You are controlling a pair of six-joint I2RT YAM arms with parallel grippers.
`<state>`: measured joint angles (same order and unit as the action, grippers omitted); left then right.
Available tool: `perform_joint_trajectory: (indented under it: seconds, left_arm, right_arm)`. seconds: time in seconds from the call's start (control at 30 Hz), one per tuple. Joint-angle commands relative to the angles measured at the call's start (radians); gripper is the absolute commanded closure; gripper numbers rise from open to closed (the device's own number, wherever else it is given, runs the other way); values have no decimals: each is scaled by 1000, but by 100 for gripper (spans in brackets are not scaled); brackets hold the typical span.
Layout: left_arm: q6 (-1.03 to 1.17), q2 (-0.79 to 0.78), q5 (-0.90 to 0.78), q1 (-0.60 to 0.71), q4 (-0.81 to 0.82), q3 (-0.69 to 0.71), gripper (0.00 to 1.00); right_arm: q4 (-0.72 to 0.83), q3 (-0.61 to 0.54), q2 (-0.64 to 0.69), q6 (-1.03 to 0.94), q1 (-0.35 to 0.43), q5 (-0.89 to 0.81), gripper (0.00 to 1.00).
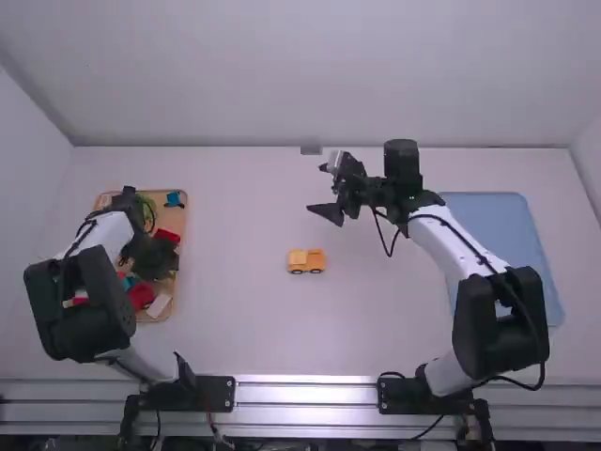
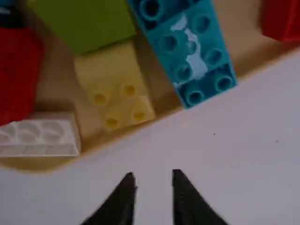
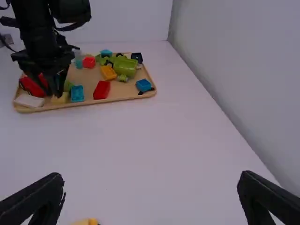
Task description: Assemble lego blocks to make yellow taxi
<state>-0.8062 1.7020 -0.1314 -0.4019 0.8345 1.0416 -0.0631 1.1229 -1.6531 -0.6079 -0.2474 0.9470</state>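
Orange-yellow plastic makes up the small wheeled taxi body (image 1: 306,260), sitting mid-bench (image 1: 254,338) in the high view. The left arm (image 1: 80,301) leans over the wooden tray (image 1: 183,221); the right gripper (image 1: 324,191) hangs beyond the body, apart from it.

The left wrist view adds what a good pick needs: studs and angles. A pale yellow block (image 2: 115,89) lies aslant, touching or nearly touching a green block (image 2: 84,23), with a turquoise block (image 2: 187,51) just beside. The left gripper (image 2: 153,183) has its fingers slightly apart, empty. If yellow is the next piece, best turn them square to its sides, keep off the turquoise, then lift straight up.

The right wrist view adds the tray's far side, with an orange block (image 3: 108,72) among green pieces (image 3: 125,66). The right gripper's fingers stand wide, empty.
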Motion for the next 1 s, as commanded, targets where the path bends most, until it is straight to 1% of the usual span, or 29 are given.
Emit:
perform_joint_trajectory:
  seconds: [0.0, 0.07, 0.13, 0.17, 0.2, 0.23, 0.27, 0.3, 0.37, 0.53, 0.73, 0.77, 0.87, 0.97]
  left_arm:
    - [-179, 3, 82, 3, 27, -3, 77]
    - [-200, 3, 117, 3, 37, -3, 74]
    - [-198, 3, 129, 3, 35, -3, 66]
    - [-195, 3, 137, 3, 34, -3, 58]
    - [-192, 3, 150, 3, 27, -3, 45]
    - [-192, 3, 154, 3, 23, -3, 39]
    - [-195, 3, 160, 3, 16, -3, 36]
    - [-196, 3, 164, 3, 10, -3, 36]
    - [-199, 3, 179, 3, 0, -3, 43]
    - [-199, 4, 219, 3, 6, -3, 45]
    - [-200, 4, 218, 3, -9, -15, 46]
    - [-200, 4, 212, 3, -15, -25, 48]
    - [-198, 4, 176, 3, -82, -71, 49]
    - [-193, 4, 166, 3, -153, -111, 48]
  right_arm:
    - [1, 27, -10, 0, 6, -13, 1]
    - [1, 27, -10, 0, 6, -13, 1]
    - [0, 27, -10, -3, 5, -12, 1]
    - [0, 27, -10, -3, 5, -12, 1]
    - [0, 27, -10, -3, 6, -12, 1]
    - [0, 27, -10, -3, 5, -13, 1]
    - [0, 27, -10, -3, 5, -12, 1]
    - [0, 27, -10, -3, 6, -12, 1]
    - [1, 27, -10, -2, 5, -13, 1]
    - [1, 26, -10, -2, 5, -13, 1]
    - [0, 26, -10, -3, 6, -13, 1]
    - [0, 26, -10, -2, 5, -12, 1]
    - [0, 26, -10, -3, -2, -13, 1]
    - [0, 26, -10, -3, 0, -13, 1]
